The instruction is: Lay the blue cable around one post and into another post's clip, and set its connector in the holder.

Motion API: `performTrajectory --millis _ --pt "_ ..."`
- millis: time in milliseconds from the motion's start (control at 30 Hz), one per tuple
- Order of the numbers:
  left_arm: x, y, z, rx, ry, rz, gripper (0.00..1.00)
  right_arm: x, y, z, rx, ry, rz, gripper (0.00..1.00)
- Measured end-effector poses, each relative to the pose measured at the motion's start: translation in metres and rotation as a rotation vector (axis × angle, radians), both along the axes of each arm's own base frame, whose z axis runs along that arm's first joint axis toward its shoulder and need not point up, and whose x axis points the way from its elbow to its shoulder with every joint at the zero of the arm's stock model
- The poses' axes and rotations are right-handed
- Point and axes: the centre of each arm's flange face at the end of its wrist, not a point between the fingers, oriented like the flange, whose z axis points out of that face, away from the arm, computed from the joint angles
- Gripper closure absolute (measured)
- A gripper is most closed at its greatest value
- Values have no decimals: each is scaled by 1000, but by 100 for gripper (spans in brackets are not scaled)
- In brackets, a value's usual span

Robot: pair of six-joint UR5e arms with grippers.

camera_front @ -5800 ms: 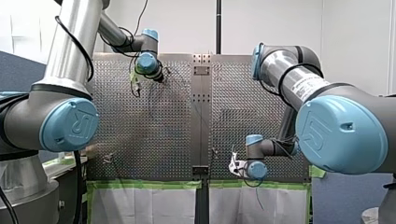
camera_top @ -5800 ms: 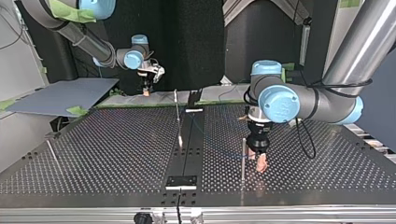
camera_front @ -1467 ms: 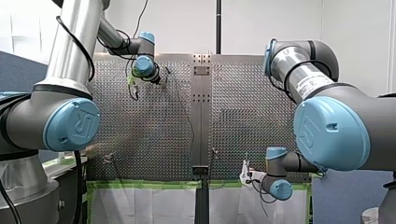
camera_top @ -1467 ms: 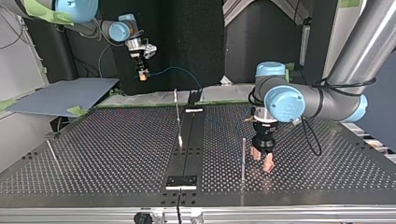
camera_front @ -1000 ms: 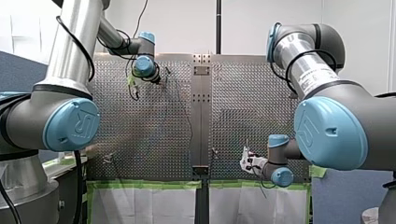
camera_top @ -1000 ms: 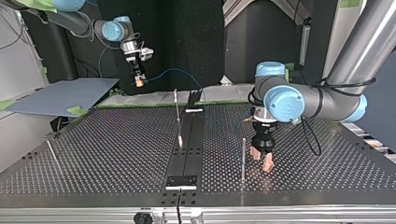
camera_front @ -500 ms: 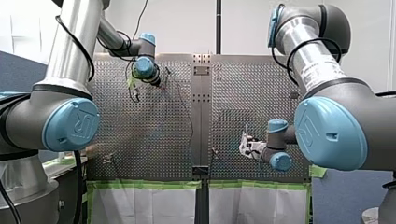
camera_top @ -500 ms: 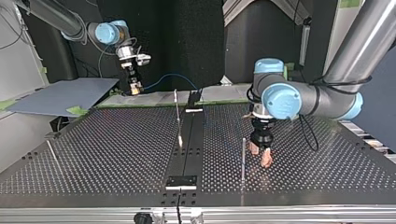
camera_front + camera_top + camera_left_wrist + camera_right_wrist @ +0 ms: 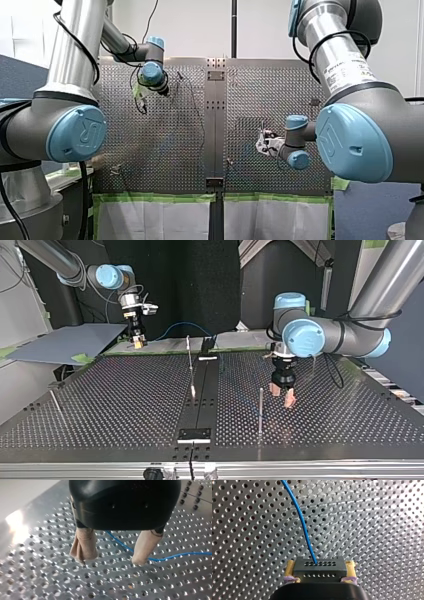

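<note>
Right hand (image 9: 136, 343) lower now — connector (image 9: 319, 567) in grip

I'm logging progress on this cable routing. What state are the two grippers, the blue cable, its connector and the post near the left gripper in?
left gripper: open, over the blue cable, gripping nothing.
right gripper: shut on the connector.
connector: clamped between the right gripper's pads, not in a holder.
blue cable: lies on the table under the left gripper; arcs up to the connector.
post: upright beside the left gripper.
</note>
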Motion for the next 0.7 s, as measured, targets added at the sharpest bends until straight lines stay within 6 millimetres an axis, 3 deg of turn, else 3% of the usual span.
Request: performTrajectory --millis 467,700 --pt "-50 -11 5 63 -33 -34 0 0 12 -58 57 40 -23 100" --pt "-66 -8 -17 79 1 -24 0 0 14 -67 68 45 -22 100"
